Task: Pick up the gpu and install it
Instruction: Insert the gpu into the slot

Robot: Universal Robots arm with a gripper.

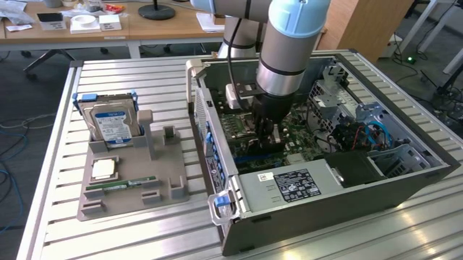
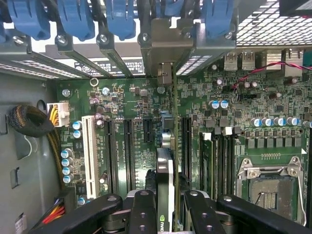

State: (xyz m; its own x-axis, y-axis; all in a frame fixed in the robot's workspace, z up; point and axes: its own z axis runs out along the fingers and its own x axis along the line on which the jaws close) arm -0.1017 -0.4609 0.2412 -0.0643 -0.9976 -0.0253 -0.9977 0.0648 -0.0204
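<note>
My gripper (image 1: 266, 140) reaches down inside the open computer case (image 1: 405, 184), just above the green motherboard (image 2: 141, 112). In the wrist view its black fingers (image 2: 142, 210) stand on either side of the gpu (image 2: 165, 180), a thin card seen edge-on, and are shut on it. The card stands upright over the black expansion slots (image 2: 186, 141). Its metal bracket (image 2: 165, 48) lines up with the rear slot openings of the case.
Blue slot latches (image 2: 73, 19) line the case's rear wall. The processor socket (image 2: 270, 187) lies beside the slots. The power supply (image 1: 289, 187) fills the case's near corner. Outside, a grey holder (image 1: 130, 187) carries a blue-labelled hard drive (image 1: 112, 125) and a green memory stick (image 1: 119, 185).
</note>
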